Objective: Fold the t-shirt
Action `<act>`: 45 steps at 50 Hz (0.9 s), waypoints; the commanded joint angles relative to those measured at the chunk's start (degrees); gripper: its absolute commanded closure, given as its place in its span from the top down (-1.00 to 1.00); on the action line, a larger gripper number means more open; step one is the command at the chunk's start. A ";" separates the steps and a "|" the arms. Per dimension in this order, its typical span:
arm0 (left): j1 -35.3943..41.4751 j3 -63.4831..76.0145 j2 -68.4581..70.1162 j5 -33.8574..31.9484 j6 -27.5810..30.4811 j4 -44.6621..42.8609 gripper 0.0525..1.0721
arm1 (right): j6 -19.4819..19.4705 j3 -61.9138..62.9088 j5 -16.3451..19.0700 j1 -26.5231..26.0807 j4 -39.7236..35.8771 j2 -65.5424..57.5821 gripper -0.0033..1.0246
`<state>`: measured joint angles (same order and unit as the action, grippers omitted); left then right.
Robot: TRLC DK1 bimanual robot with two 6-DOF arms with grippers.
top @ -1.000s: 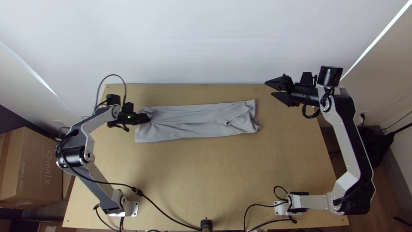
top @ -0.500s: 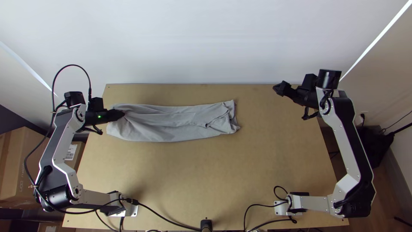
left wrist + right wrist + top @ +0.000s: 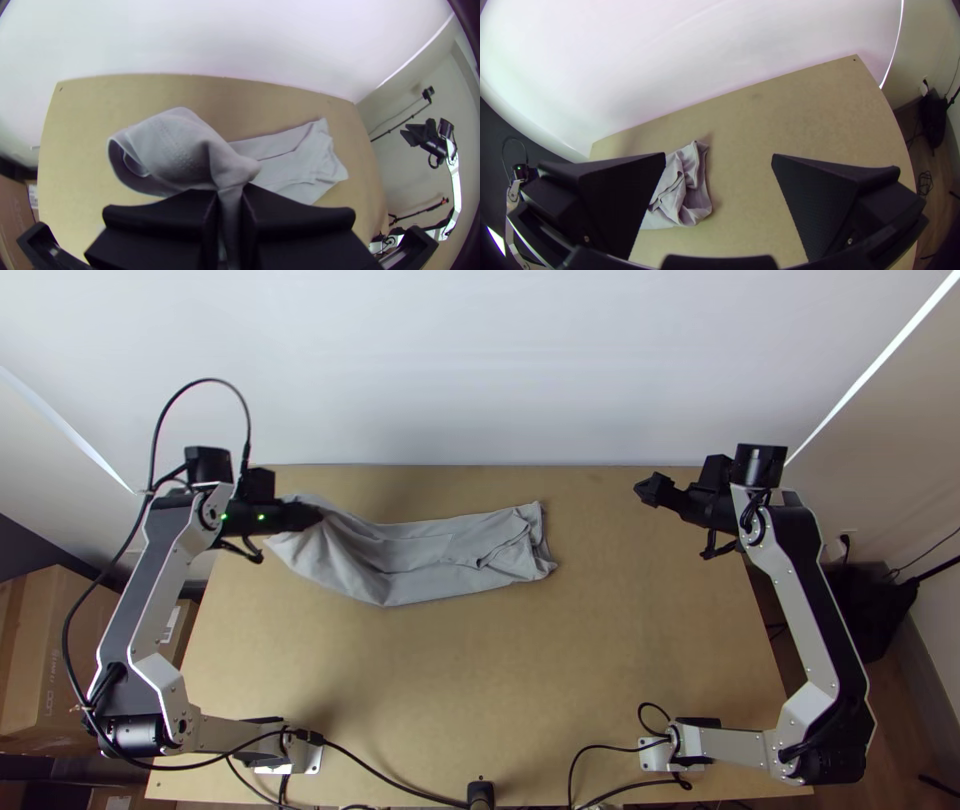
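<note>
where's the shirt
In the top view, the shirt is mostly left of centre on the table toward the wall, its left end in the left gripper.

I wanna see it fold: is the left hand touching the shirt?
Touching. The left wrist view shows the shirt pinched in the left hand, between its black fingers.

T-shirt [image 3: 430, 560]: was matt cloth, creased. Surface [image 3: 450, 690]: looked smooth, matt wood. Arm links [image 3: 800, 610]: appeared satin metal. Jaws: looked matt plastic, inner faces finely rough. Box [image 3: 50, 660]: was matt cardboard.
</note>
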<state>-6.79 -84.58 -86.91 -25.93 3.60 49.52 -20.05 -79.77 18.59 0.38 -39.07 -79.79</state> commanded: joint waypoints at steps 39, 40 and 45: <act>39.75 -45.77 -39.82 29.45 -4.91 11.92 -0.95 | 1.25 11.48 -3.21 -1.53 3.56 4.91 0.91; 40.62 -45.77 -40.26 31.03 -4.83 11.83 -0.95 | 1.25 12.09 -3.38 -1.53 3.83 5.17 0.91; 44.76 -45.77 -42.72 34.46 -4.21 9.90 -0.95 | 1.25 15.69 -4.26 -1.53 5.93 6.66 0.91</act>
<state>33.87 -128.53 -126.74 6.37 -1.50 61.14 -19.40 -67.77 15.35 -0.67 -34.76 -75.55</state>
